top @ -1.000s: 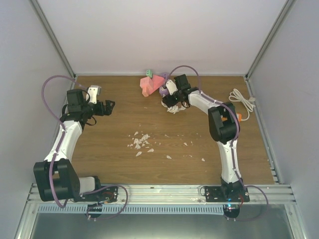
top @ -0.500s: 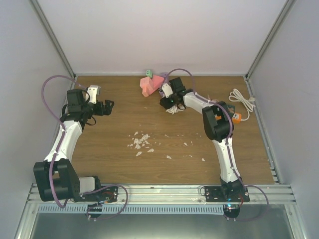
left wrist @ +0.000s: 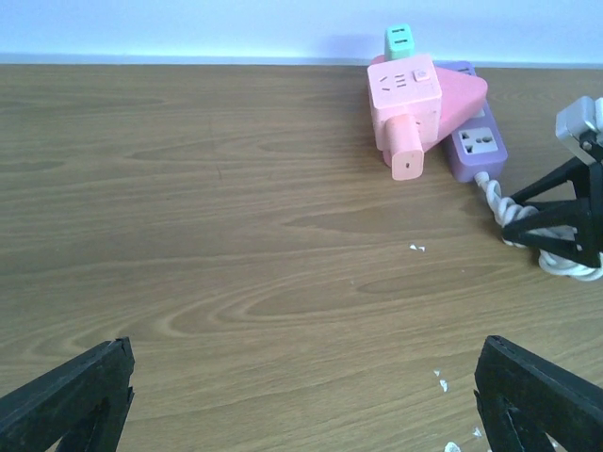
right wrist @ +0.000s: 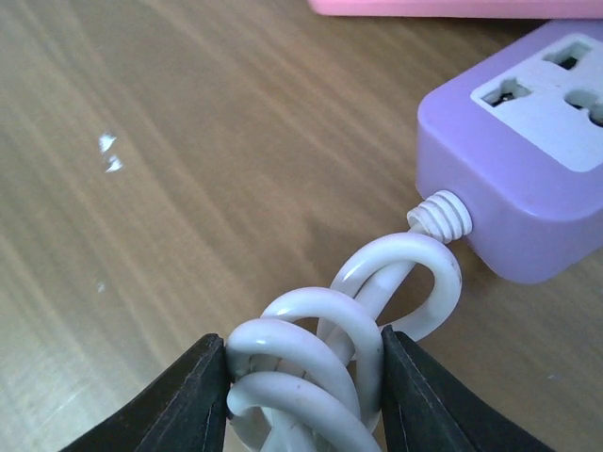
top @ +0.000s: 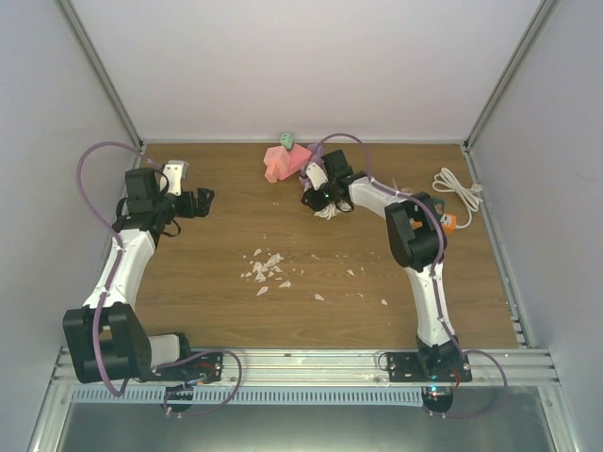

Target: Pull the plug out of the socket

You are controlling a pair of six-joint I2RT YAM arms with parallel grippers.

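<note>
1. the right gripper [right wrist: 303,386] is pressed in on the coiled white cord [right wrist: 325,353] of the purple power strip [right wrist: 528,160], with a finger against each side of the loops. that is not the task's thing, so a pull from here probably drags the strip and leaves the plug seated.
2. the socket [left wrist: 405,104] (the short orange-pink block) lies at the back of the table [left wrist: 188,235], touching the purple strip. what i take to be the plug [left wrist: 399,41], a mint-green piece, sits at its far end near the back wall. because block and strip touch, a tug on the cord may shove or spin the socket and push the plug closer to the wall, where it is harder to reach.
3. the cord is round and springy. the loops could squirt out from between the fingers, or uncoil and give slack rather than motion.
4. the left gripper [left wrist: 301,395] is spread wide and holds nothing, well apart from the socket. nothing braces the block, so even a correct pull on the plug would likely lift the whole socket with it.
5. the right arm reaches over this same cluster, so its wrist may knock the block when it repositions.
</note>
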